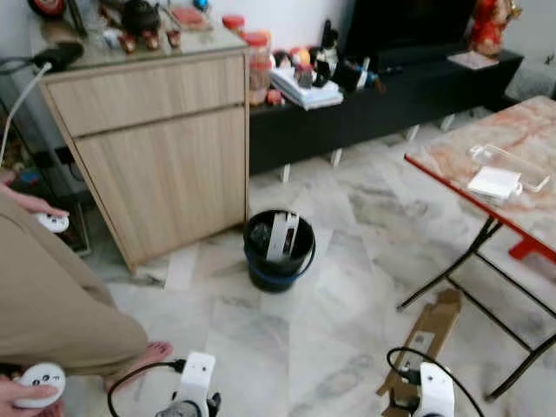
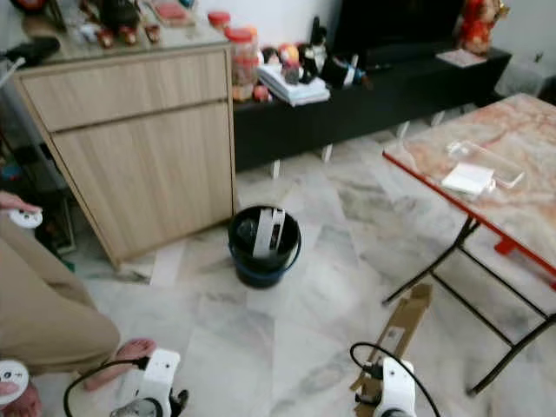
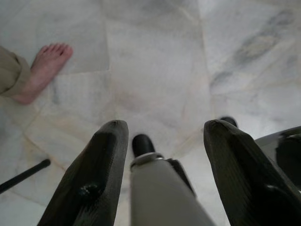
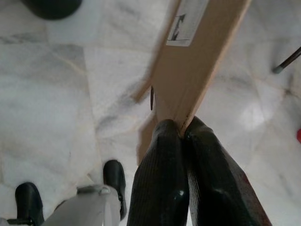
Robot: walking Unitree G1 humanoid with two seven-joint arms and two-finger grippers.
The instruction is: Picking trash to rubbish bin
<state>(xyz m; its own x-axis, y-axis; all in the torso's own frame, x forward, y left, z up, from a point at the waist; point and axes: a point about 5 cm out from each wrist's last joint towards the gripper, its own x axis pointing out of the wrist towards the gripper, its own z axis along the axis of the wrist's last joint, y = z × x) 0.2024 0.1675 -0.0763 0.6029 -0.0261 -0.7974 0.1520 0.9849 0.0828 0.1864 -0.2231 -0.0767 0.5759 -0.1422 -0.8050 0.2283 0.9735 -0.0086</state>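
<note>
Gripping a long cardboard box by its near end, the right gripper is holding it low over the marble floor, fingers clenched on the card. The left gripper is hanging with fingers spread apart. The black bin is standing ahead beside the wooden cabinet, already holding white trash.

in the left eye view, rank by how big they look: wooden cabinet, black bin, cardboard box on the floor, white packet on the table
1. wooden cabinet
2. black bin
3. cardboard box, held by the right tool; nearer the camera, so unsure against the bin
4. white packet
</note>
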